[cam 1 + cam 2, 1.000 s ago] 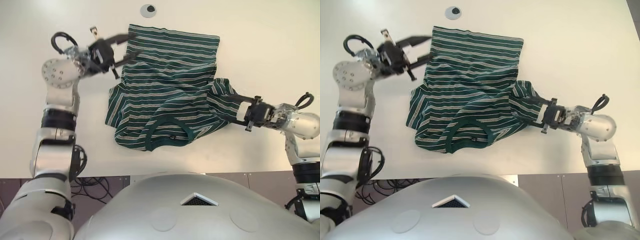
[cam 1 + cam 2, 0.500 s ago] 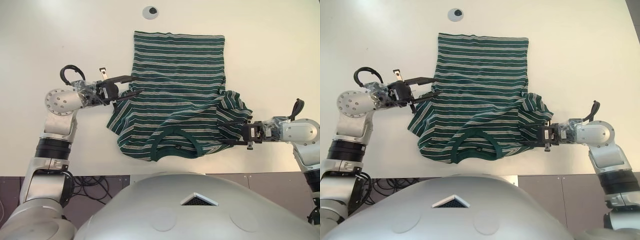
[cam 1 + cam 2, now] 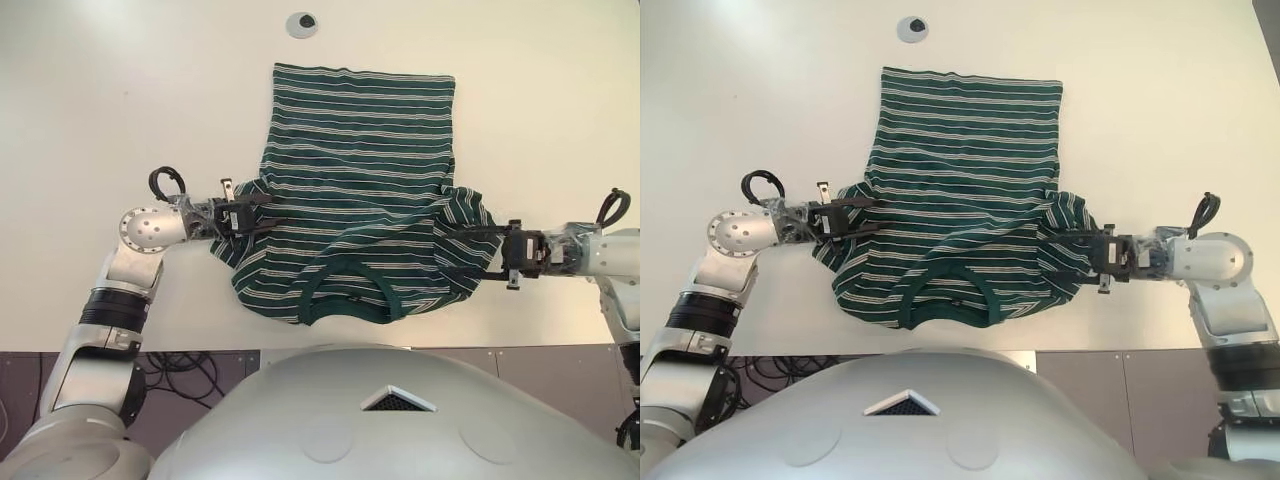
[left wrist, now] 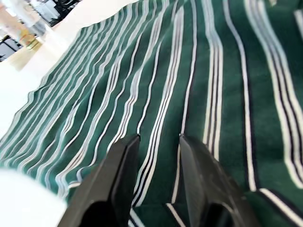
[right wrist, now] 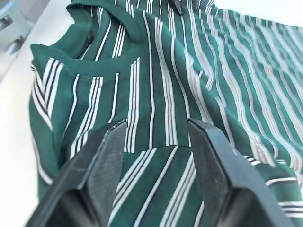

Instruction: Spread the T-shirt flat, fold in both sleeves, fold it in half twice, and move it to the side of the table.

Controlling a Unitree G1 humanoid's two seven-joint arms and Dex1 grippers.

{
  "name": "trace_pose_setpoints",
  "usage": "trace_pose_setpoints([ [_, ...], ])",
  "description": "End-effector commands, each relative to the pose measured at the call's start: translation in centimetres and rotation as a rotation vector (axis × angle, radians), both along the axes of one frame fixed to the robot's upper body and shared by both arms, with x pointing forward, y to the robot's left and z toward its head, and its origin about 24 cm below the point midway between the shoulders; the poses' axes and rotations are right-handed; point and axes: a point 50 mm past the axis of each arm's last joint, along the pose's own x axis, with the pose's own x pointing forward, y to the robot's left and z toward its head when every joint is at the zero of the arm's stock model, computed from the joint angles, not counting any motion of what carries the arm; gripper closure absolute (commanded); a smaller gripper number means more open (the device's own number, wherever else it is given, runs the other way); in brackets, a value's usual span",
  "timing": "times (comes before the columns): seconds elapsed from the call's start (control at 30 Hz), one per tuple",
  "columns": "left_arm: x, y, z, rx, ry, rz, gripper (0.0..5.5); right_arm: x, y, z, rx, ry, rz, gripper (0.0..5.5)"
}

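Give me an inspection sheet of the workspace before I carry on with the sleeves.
Surface: pale table, bare apart from the items below.
Job's things: green striped T-shirt, hem on the far side, collar nearest the robot; far half lies smooth, both sleeve areas are rumpled.
Clutter: one small round disc beyond the hem, apart from the cloth.
Grippers: left gripper open, low over the left sleeve area; right gripper open, straddling the bunched right sleeve.
Cables: dark cables loop below the table's near edge, on the robot's left.
Surroundings: grey panel under the table's near edge.
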Motion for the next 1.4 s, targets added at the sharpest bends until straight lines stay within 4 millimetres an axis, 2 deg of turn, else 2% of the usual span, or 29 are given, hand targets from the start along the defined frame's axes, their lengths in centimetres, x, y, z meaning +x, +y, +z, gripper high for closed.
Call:
trace_pose_setpoints([
  [0.03, -0.8, 0.5, -2.2, 0.096, 0.072, 0.011, 4.03, 0.0, 0.5, -0.5, 0.018, -0.006, -0.004, 3.19],
  [0.17, -1.1, 0.4, -2.6, 0.099, 0.077, 0.004, 4.03, 0.0, 1.3, -1.7, 0.015, -0.024, -0.025, 3.19],
  [0.3, -1.1, 0.2, -2.6, 0.078, 0.079, 0.006, 4.03, -0.8, 0.9, -3.2, -0.107, -0.03, 0.015, 3.19],
  [0.37, -1.0, 0.2, -2.7, 0.078, 0.076, 0.009, 4.03, -1.8, 0.5, -3.7, -0.156, 0.024, 0.055, 3.19],
  [0.47, -0.9, 0.2, -2.7, 0.081, 0.073, 0.014, 4.03, -3.0, -0.6, -3.5, -0.184, 0.14, 0.077, 3.19],
  [0.53, -0.7, 0.2, -2.7, 0.081, 0.072, 0.019, 4.03, -3.1, -1.5, -3.2, -0.199, 0.175, 0.065, 3.19],
  [0.8, -0.6, 0.1, -2.7, 0.075, 0.07, 0.022, 4.03, -1.9, -1.8, -2.6, -0.176, 0.107, 0.02, 3.19],
  [0.87, -1.0, 0.0, -2.2, 0.045, 0.084, -0.003, 4.03, -1.2, -1.4, -1.9, -0.118, 0.062, 0.001, 3.19],
  [0.93, -0.7, -0.5, -1.0, -0.038, 0.076, -0.005, 4.03, -0.3, -1.1, -0.7, -0.018, 0.043, -0.034, 3.19],
  [1.03, 0.6, -1.3, 0.8, -0.154, 0.059, 0.016, 4.03, 0.3, -1.0, 0.6, 0.115, 0.073, -0.063, 3.19],
  [1.13, 2.3, -1.7, 2.8, -0.203, 0.01, 0.016, 4.03, 1.8, -0.9, 1.4, 0.184, 0.036, -0.082, 3.19],
  [1.2, 3.7, -2.4, 4.4, -0.25, -0.024, 0.006, 4.03, 3.7, -0.4, 2.1, 0.253, -0.015, -0.111, 3.19],
  [1.27, 5.4, -3.4, 5.5, -0.308, -0.037, 0.006, 4.03, 6.3, 0.2, 2.2, 0.272, -0.114, -0.206, 3.19],
  [1.33, 7.2, -4.4, 5.6, -0.329, -0.038, 0.045, 4.03, 9.0, 0.8, 1.3, 0.208, -0.19, -0.324, 3.19],
  [1.4, 9.1, -5.4, 4.5, -0.318, 0.003, 0.13, 4.03, 10.9, 1.5, -0.1, 0.115, -0.224, -0.398, 3.19],
])
